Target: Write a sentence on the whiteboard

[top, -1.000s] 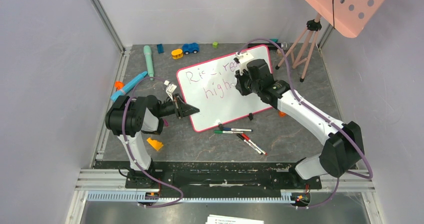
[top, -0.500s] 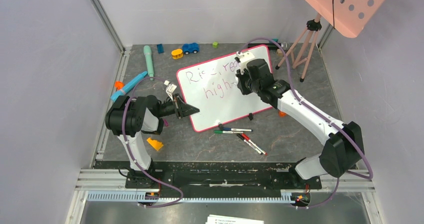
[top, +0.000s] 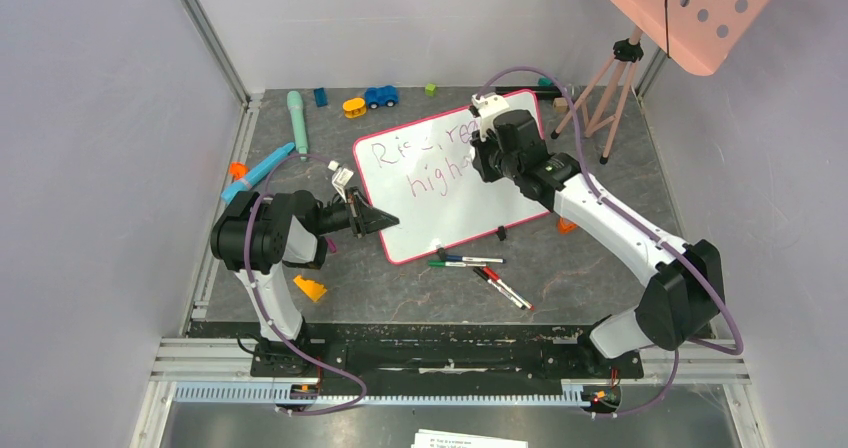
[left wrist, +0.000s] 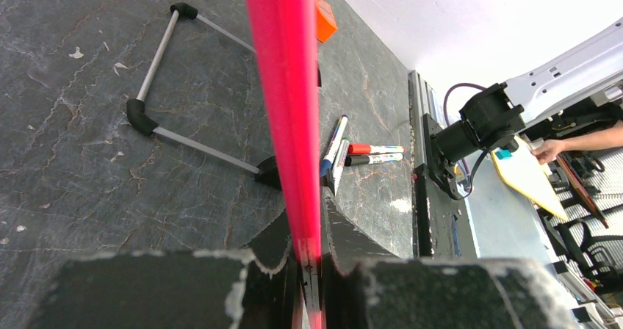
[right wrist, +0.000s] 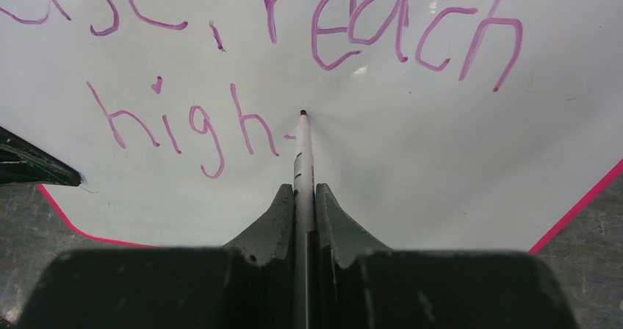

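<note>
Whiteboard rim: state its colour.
The whiteboard rim is bright pink-red, clearest in the left wrist view.

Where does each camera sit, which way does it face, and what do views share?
Top external: above, behind the bases, looking down at table and whiteboard; both arms show.
Left wrist: looks along the whiteboard's pink rim; left gripper clamps it.
Right wrist: faces the sentence; right gripper holds a marker.
Shared: the whiteboard, everywhere.
</note>
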Robot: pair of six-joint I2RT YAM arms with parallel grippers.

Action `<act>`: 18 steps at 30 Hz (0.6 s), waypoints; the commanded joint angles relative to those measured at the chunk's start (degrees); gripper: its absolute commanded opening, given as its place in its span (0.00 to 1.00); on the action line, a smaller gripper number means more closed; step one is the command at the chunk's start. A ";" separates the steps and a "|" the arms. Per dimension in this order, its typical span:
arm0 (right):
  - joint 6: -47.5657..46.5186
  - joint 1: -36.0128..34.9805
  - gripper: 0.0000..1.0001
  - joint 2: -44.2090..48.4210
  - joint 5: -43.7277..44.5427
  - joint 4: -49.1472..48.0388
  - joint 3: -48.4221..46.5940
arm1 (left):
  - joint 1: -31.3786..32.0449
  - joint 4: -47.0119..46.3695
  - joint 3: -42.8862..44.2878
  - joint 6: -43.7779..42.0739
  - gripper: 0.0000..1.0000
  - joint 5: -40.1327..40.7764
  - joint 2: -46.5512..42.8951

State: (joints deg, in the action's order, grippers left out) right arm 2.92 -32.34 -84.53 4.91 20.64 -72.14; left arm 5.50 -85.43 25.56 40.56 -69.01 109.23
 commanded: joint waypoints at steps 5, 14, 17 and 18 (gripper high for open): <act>-0.23 0.37 0.00 -0.57 -2.43 -2.51 -0.58 | 0.92 -3.78 -0.34 -7.39 0.07 -4.63 -0.43; 0.80 0.43 0.00 1.39 -4.18 -2.85 3.52 | 0.95 -3.80 -0.34 -7.39 0.07 -4.65 -0.34; 0.96 0.43 0.00 1.92 -3.97 -2.76 4.51 | 0.93 -3.78 -0.39 -7.35 0.07 -4.66 -0.36; 0.96 0.41 0.00 2.00 -3.87 -2.73 4.70 | 0.96 -3.78 -0.42 -7.35 0.07 -4.64 -0.41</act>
State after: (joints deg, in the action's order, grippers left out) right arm 3.44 -32.08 -83.64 0.89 19.42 -69.10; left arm 5.50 -85.41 25.56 40.56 -68.99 109.23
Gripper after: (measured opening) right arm 0.113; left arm 0.135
